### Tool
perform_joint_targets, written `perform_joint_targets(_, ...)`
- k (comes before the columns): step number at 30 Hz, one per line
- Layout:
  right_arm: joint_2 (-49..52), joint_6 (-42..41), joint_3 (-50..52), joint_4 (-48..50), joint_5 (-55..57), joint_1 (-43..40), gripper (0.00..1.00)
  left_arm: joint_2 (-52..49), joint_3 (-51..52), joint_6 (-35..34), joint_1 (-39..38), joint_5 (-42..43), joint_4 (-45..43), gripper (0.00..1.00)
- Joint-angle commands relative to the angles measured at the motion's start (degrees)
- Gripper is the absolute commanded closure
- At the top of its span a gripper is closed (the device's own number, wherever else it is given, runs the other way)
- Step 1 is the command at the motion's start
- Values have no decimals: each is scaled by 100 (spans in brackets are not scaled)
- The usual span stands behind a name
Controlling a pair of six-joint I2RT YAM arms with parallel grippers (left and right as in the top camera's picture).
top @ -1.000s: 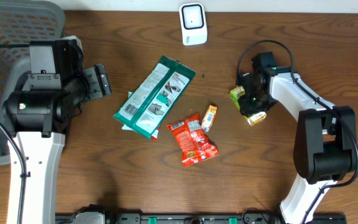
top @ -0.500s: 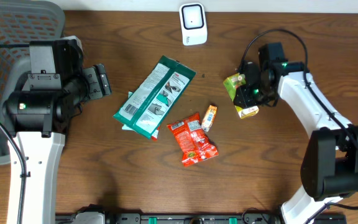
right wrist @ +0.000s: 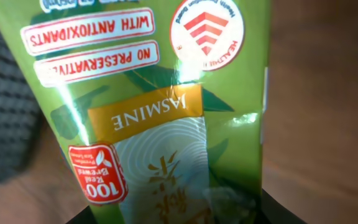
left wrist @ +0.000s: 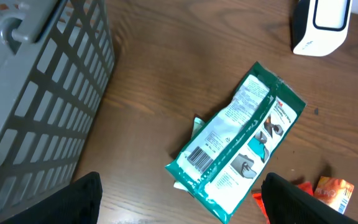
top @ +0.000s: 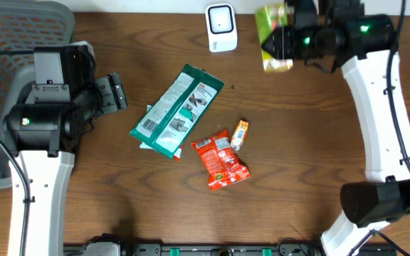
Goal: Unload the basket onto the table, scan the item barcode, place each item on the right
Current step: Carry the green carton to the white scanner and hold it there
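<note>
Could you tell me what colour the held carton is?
The carton is green, with a yellow band; best in the right wrist view.

A grey basket (top: 41,11) stands left of green packet (top: 178,110), red packet (top: 221,160) and orange sachet (top: 240,134).

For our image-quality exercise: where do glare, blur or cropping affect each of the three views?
Right wrist view: the glossy green jasmine tea carton fills the frame, white glare streaks crossing it, background blurred. Left wrist view: sharp, evenly lit, barcode on the green-and-white foil packet visible. Overhead view: carton at the top edge, too small to read.
</note>
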State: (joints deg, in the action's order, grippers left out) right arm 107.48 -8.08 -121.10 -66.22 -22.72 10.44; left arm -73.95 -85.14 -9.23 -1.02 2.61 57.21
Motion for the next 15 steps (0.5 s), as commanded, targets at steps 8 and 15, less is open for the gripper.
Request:
perform_joint_targets(8, 1952, -1818, -1497, 1974, -1967, 238, 67, -15, -111, -52, -4, -52, 20, 17)
perform_joint_targets(15, 3062, -3576, -1497, 4752, -2885, 278, 65, -15, -111, -52, -4, -52, 20, 17)
